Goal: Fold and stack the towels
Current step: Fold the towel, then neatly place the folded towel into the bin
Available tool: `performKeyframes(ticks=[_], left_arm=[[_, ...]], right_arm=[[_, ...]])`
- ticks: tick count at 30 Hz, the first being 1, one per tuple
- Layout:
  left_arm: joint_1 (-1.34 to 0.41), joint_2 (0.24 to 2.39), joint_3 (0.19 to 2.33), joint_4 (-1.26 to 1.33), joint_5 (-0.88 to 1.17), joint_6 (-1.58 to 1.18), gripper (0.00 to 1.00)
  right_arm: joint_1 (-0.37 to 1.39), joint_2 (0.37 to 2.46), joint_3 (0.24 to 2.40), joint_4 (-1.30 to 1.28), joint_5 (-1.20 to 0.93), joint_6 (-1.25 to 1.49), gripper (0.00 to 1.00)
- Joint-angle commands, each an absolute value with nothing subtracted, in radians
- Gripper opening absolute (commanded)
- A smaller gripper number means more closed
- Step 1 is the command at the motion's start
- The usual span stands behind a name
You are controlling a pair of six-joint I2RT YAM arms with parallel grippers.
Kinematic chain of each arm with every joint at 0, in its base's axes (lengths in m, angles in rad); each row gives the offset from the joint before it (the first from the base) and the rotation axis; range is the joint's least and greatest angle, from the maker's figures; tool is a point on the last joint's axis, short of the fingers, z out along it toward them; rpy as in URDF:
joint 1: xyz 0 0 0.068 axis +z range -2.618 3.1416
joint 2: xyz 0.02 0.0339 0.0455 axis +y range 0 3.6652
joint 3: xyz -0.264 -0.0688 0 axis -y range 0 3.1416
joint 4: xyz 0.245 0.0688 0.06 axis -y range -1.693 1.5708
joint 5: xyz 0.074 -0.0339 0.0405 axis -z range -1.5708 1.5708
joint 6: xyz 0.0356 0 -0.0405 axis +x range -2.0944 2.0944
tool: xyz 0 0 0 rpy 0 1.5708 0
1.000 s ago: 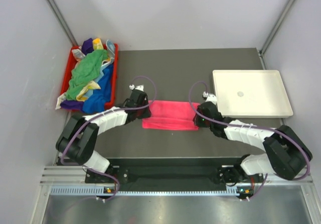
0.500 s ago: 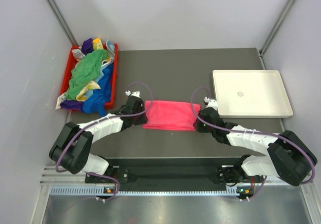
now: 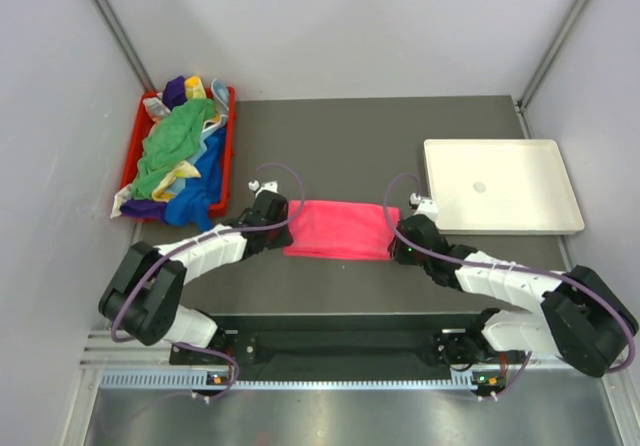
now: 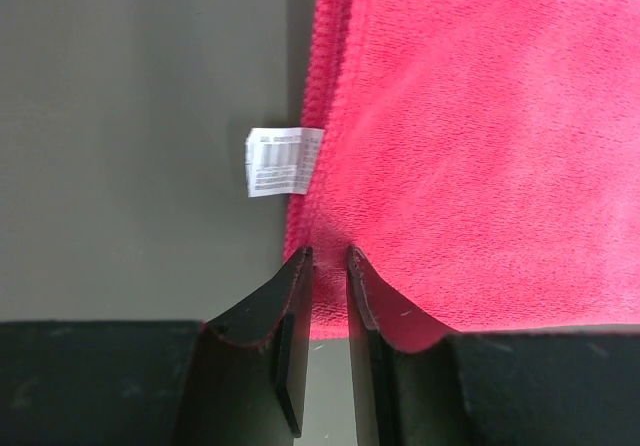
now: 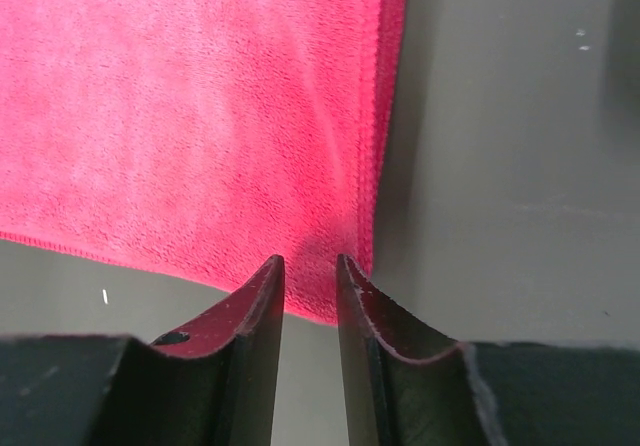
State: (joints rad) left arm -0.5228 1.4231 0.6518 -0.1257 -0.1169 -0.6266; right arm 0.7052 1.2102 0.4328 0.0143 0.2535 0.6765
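A bright pink towel (image 3: 338, 229) lies folded flat in a wide rectangle on the dark table; a white tag (image 4: 283, 160) sticks out of its left edge. My left gripper (image 3: 286, 226) is at the towel's near-left corner, its jaws (image 4: 328, 254) closed to a narrow gap with the tips just over the pink cloth. My right gripper (image 3: 394, 242) is at the near-right corner, its jaws (image 5: 310, 259) likewise slightly open over the cloth's edge. More towels (image 3: 178, 151) in green, blue, purple and yellow are heaped in the red bin (image 3: 229, 146) at the back left.
A white flat tray (image 3: 500, 186) sits at the right of the table, close behind my right arm. The red bin overhangs the table's left edge. Grey walls enclose the left, back and right sides.
Both grippers have moved a little toward me, to the towel's near corners. The towel has stayed in place. Little changed in the last half second.
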Motion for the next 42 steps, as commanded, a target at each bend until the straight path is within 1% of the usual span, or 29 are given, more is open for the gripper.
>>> performKeyframes(ticks=[1,5,6,8,10,11,12,16,19,23,26,28,31,32,34,35,37,38,42], left_arm=[[-0.522,1.382,0.702,-0.239,-0.186,-0.606,0.25],[-0.543,1.339,0.779,-0.342,-0.279,-0.583,0.29],[-0.552,1.333,0.794,-0.356,-0.281,-0.578,0.3],[-0.567,1.324,0.84,-0.357,-0.272,-0.568,0.32],[-0.594,1.353,0.885,-0.353,-0.25,-0.571,0.32],[-0.603,1.367,0.894,-0.345,-0.242,-0.569,0.32],[-0.623,1.396,0.914,-0.324,-0.215,-0.575,0.32],[-0.666,1.483,0.93,-0.235,-0.155,-0.592,0.32],[-0.676,1.552,0.913,-0.177,-0.141,-0.614,0.31],[-0.683,1.598,0.833,-0.118,-0.132,-0.638,0.3],[-0.684,1.597,0.789,-0.089,-0.133,-0.66,0.3],[-0.686,1.588,0.759,-0.084,-0.137,-0.666,0.29],[-0.687,1.569,0.739,-0.081,-0.138,-0.673,0.29],[-0.689,1.565,0.738,-0.084,-0.141,-0.675,0.29],[-0.692,1.545,0.738,-0.09,-0.143,-0.678,0.29],[-0.69,1.536,0.739,-0.095,-0.143,-0.677,0.29],[-0.69,1.502,0.752,-0.122,-0.14,-0.673,0.29],[-0.69,1.488,0.759,-0.136,-0.141,-0.67,0.29],[-0.69,1.361,0.827,-0.224,-0.166,-0.626,0.31]], right_arm=[[0.724,1.146,0.477,-0.07,0.307,0.672,0.29],[0.687,1.117,0.524,-0.121,0.339,0.647,0.36],[0.675,1.129,0.535,-0.13,0.336,0.641,0.39],[0.643,1.152,0.57,-0.136,0.321,0.621,0.41],[0.618,1.178,0.584,-0.126,0.314,0.617,0.44],[0.611,1.187,0.591,-0.117,0.31,0.617,0.48],[0.6,1.215,0.595,-0.109,0.299,0.615,0.49],[0.545,1.293,0.607,-0.034,0.188,0.615,0.52],[0.541,1.356,0.62,-0.006,0.14,0.62,0.55],[0.543,1.411,0.6,0.067,0.088,0.644,0.56],[0.568,1.434,0.594,0.072,0.097,0.657,0.55],[0.59,1.443,0.592,0.075,0.112,0.666,0.52],[0.621,1.463,0.601,0.06,0.153,0.676,0.45],[0.624,1.477,0.607,0.049,0.166,0.675,0.39],[0.638,1.489,0.626,0.014,0.199,0.67,0.33],[0.646,1.497,0.632,0.003,0.21,0.666,0.24],[0.663,1.506,0.662,-0.07,0.262,0.646,0.12],[0.67,1.511,0.673,-0.093,0.284,0.64,0.0],[0.696,1.499,0.739,-0.23,0.392,0.583,0.0]])
